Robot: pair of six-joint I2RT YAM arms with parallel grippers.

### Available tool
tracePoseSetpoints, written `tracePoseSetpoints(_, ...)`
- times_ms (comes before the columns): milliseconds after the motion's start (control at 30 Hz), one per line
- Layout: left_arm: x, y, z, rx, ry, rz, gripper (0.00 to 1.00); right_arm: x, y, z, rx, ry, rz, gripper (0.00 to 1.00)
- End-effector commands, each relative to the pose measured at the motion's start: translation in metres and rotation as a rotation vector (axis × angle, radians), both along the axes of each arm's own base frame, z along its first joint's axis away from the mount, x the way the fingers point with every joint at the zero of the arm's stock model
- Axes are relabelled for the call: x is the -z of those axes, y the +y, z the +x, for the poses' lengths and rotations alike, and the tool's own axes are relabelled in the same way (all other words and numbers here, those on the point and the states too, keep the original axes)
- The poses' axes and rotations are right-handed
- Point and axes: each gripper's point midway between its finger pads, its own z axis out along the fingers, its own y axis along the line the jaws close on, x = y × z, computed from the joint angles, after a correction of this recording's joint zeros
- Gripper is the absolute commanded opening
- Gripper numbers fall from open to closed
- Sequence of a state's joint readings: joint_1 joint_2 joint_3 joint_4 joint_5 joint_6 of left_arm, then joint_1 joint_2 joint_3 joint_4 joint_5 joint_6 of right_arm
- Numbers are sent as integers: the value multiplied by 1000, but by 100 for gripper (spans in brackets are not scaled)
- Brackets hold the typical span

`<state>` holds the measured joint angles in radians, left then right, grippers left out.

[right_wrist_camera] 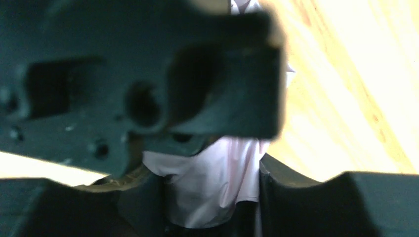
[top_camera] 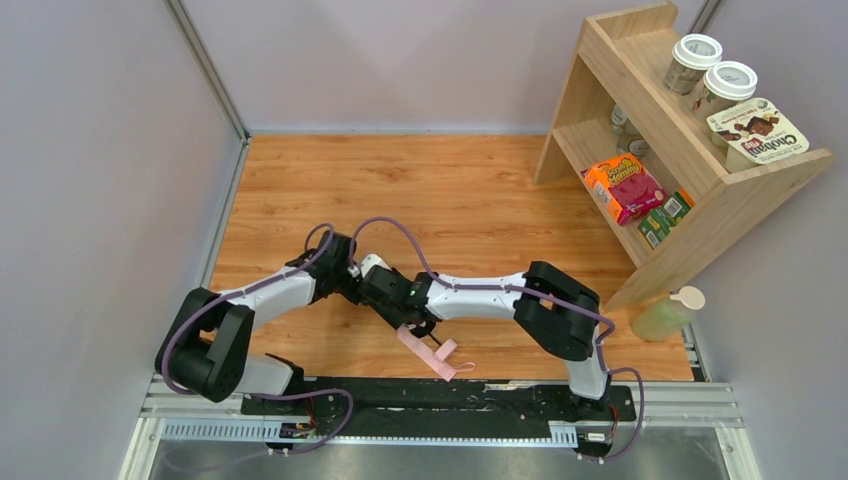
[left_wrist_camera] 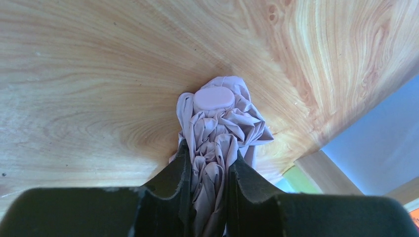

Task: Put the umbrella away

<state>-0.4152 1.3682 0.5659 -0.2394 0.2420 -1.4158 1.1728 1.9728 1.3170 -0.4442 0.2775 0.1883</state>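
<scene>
Left wrist view: left claw (left_wrist_camera: 210,160) is closed on the umbrella (left_wrist_camera: 222,126). Both fingers (left_wrist_camera: 180,170) press into bunched cloth, no gap showing. The folded umbrella runs straight ahead of the claw. Its far end lies on or just over the worktop (left_wrist_camera: 89,74); contact not clear.

Right wrist view: right claw (right_wrist_camera: 210,182) has pink cloth between its jaws, one jaw at each side. Cannot tell whether they press it or merely flank it, as the view is dark and blurred. A dark out-of-focus body, probably the other claw, fills the frame just ahead of this claw, above the cloth.

Top view: both claws meet tip to tip, and the umbrella's body is hidden beneath them. Only the strap (top_camera: 437,358) and the pink handle with its wrist loop show, the strap trailing loose from under the right claw back toward the arm bases and lying flat on the wood.

Look: pale pink, thin fabric, crumpled into deep lengthwise pleats, not wound tight. A smooth oval cap (left_wrist_camera: 213,98) of the same pink sits at the end ahead of the left claw. Handle seen only in the top view.

Handling, as judged: light. The cloth is soft and likely slippery and gives under the fingers, so a pinch on fabric alone may slide or drag out a fold. There is presumably a stiff core of shaft and ribs inside. A hold across the whole bundle near mid-length, squeezed down to that core, looks soundest. The loose strap is liable to snag. Thin ribs could bend if levered sideways.
</scene>
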Motion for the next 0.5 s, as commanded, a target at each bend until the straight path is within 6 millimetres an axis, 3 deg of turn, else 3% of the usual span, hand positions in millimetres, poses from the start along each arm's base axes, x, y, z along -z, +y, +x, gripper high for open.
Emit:
tracePoseSetpoints(0, 36, 24, -55, -29, 257, 109, 0, 65, -59, 6, 25, -49, -266, 29)
tracePoseSetpoints(67, 35, 22, -54, -18, 245, 98, 0, 77, -63, -7, 0, 22, -264, 13)
tracePoseSetpoints(167, 34, 23, -46, -2, 178, 100, 0, 88, -64, -26, -29, 171, -215, 0)
tracePoseSetpoints(233, 30, 19, -36, 22, 112, 78, 14, 91, -62, -34, -45, 244, -162, 0)
tracePoseSetpoints(333, 18, 17, -17, 85, -41, 81, 68, 87, -56, -46, -60, 395, -39, 0)
tracePoseSetpoints(367, 11, 20, -13, 83, -74, 100, 76, 83, -51, -50, -77, 435, 7, 0)
tracePoseSetpoints(467, -2, 27, -8, 109, -162, 142, 77, 70, -42, -56, -106, 547, 135, 0)
